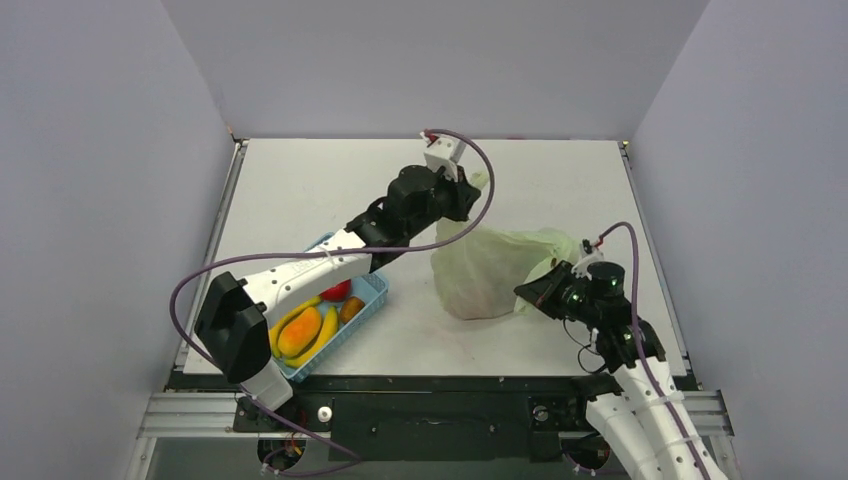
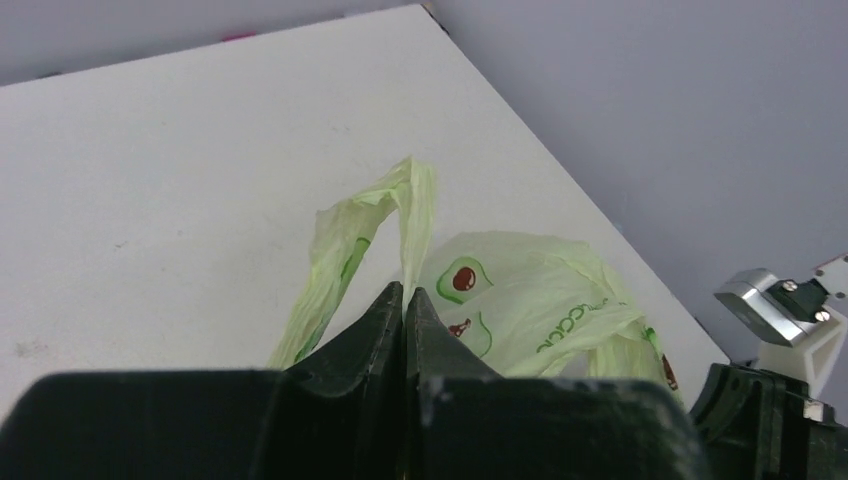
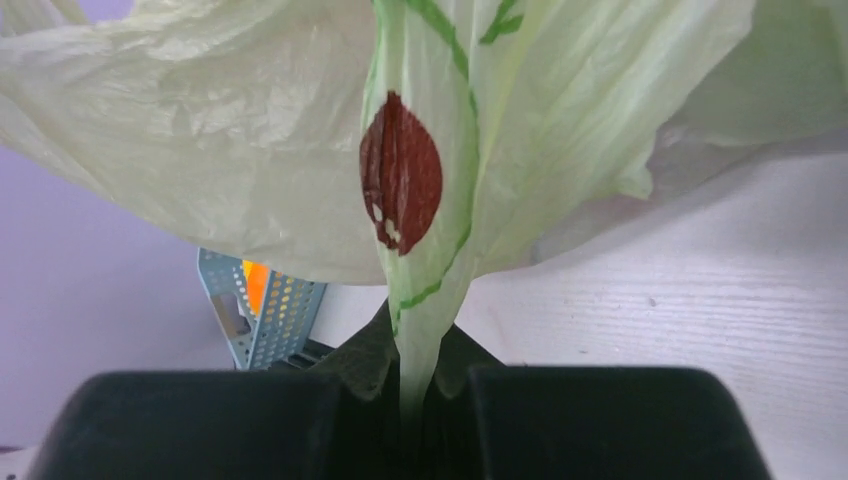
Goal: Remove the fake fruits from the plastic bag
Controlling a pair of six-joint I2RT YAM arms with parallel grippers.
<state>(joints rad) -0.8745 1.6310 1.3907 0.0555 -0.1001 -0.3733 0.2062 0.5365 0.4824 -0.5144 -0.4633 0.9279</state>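
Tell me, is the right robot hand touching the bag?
Touching. The right wrist view shows the right gripper shut on a fold of the plastic bag, pinching it tight.

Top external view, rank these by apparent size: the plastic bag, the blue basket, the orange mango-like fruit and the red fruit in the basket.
1. plastic bag
2. blue basket, partly hidden under the left arm
3. orange mango-like fruit
4. red fruit, smallest as seen, though the arm covers part of it
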